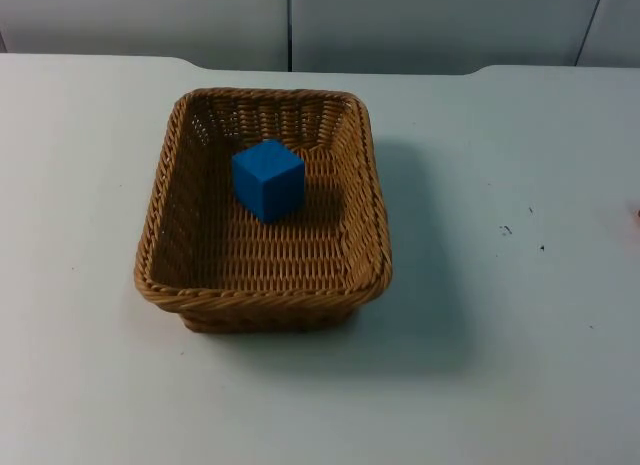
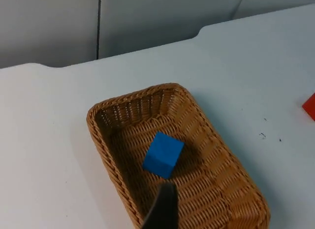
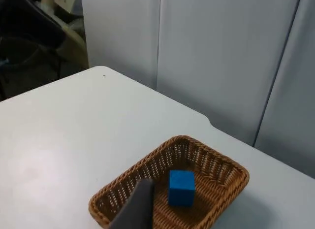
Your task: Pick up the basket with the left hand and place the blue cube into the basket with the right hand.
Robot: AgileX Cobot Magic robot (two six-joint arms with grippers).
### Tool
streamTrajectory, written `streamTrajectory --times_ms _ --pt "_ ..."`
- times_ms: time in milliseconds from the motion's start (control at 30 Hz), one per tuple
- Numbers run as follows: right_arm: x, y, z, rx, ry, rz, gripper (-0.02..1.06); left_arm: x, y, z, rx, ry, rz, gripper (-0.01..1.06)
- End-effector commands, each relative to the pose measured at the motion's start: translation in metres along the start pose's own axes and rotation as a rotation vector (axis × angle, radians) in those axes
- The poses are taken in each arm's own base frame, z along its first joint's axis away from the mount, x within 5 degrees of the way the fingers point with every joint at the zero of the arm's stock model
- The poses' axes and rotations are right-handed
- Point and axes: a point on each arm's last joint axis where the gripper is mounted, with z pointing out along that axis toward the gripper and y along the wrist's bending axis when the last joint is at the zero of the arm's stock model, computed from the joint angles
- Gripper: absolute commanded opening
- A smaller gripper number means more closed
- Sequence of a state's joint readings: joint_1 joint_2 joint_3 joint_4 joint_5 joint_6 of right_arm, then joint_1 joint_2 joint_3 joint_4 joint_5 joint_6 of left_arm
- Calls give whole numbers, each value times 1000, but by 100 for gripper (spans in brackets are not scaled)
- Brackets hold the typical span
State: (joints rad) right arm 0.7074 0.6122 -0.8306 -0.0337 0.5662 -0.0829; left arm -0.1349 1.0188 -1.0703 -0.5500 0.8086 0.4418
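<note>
1. The blue cube [image 1: 268, 179] already lies inside the basket [image 1: 160, 275], which rests on the table [image 1: 520, 365].
2. State of the left claw [image 2: 162, 209] and right claw [image 3: 138, 209]: cannot tell.
3. Risk: a tilted lift of the basket may slide the cube out.

basket [image 1: 264, 285]: on tabletop [image 1: 520, 335], near its middle | cube [image 1: 268, 179]: inside basket, toward far wall | partition wall [image 1: 420, 25]: behind tabletop
</note>
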Motion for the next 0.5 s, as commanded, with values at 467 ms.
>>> streamTrajectory --times_ms 467 --pt "57 6 -15 -26 247 -4 92 111 -48 -107 -11 -221 70 76"
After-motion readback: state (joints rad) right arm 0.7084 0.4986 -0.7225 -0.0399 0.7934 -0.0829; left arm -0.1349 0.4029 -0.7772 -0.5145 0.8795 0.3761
